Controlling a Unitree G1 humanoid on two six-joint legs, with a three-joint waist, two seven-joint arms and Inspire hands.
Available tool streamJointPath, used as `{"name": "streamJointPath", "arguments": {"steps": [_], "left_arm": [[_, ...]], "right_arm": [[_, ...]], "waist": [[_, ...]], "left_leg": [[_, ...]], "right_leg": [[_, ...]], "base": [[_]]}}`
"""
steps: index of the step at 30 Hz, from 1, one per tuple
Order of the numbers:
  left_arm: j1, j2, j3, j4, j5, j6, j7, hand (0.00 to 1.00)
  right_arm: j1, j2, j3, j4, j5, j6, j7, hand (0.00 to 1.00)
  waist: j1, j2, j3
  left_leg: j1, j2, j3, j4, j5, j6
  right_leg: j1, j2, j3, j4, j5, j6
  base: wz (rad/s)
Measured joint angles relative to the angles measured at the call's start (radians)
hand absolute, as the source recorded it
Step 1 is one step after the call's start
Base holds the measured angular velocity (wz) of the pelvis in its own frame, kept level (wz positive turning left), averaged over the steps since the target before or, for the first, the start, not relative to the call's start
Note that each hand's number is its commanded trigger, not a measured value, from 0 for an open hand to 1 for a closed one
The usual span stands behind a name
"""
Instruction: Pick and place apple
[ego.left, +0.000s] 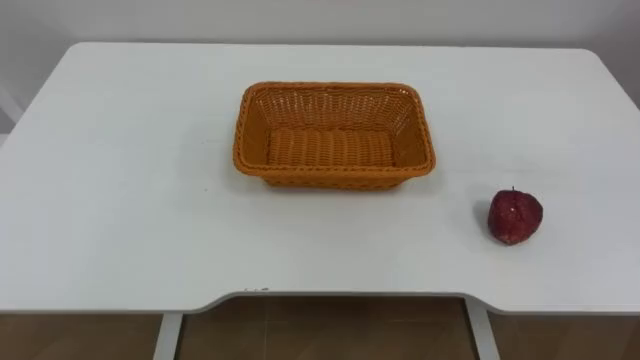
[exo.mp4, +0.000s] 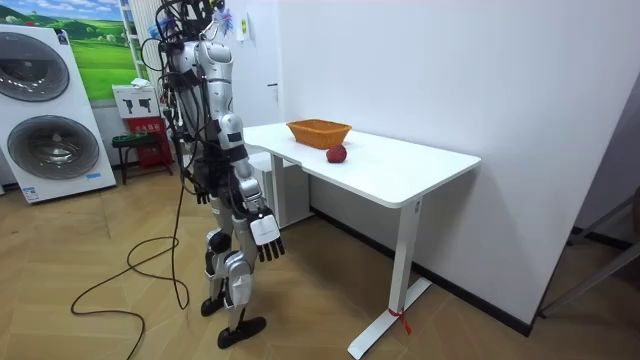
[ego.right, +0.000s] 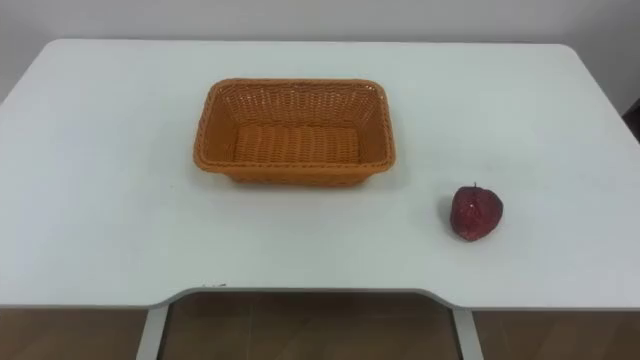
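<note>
A dark red apple lies on the white table, to the right of and nearer than an orange wicker basket. The basket holds nothing and stands at the table's middle. In the room view I stand a step back from the table's near edge, facing the basket and the apple. My right hand hangs low beside my thigh, fingers relaxed and holding nothing, well below the tabletop.
The table stands against a white wall, with a curved cut-out in its front edge. Washing machines and a small stool stand behind me at the room view's left.
</note>
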Motion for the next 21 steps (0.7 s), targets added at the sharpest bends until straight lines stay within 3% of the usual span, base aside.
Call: {"name": "streamJointPath", "arguments": {"steps": [6, 11, 17, 21], "left_arm": [[0.002, 0.0, 0.0, 0.0, -0.006, 0.001, 0.0, 0.0], [0.002, 0.0, 0.003, 0.0, -0.011, 0.0, 0.011, 0.0], [0.024, -0.012, 0.07, -0.009, -0.01, -0.019, 0.029, 0.0], [0.028, -0.01, 0.105, -0.008, -0.011, -0.024, 0.052, 0.0]], "right_arm": [[0.0, 0.001, 0.0, 0.0, 0.024, 0.002, -0.004, 0.0], [0.004, 0.011, -0.022, 0.003, 0.171, 0.008, -0.06, 0.0], [0.002, 0.033, -0.248, -0.002, 0.47, 0.007, -0.141, 0.0], [-0.003, 0.032, -0.438, -0.059, 0.773, -0.002, -0.262, 0.0]], "waist": [[0.001, 0.0, 0.0003], [-0.003, 0.005, 0.0007], [-0.032, 0.01, 0.0006], [-0.049, 0.016, -0.0026]], "left_leg": [[0.001, 0.001, 0.004, -0.001, 0.0, 0.0], [0.014, 0.002, 0.006, -0.007, 0.0, 0.0], [0.035, 0.002, 0.005, -0.012, 0.0, 0.0], [0.035, 0.001, 0.009, -0.013, 0.0, 0.0]], "right_leg": [[0.0, 0.0, 0.001, 0.0, 0.0, 0.0], [0.009, 0.001, 0.003, 0.002, 0.0, 0.0], [0.028, 0.001, 0.004, 0.002, 0.0, 0.0], [0.028, 0.001, 0.015, 0.004, 0.0, 0.0]], "base": [[0.0], [-0.01], [0.0], [-0.01]]}}
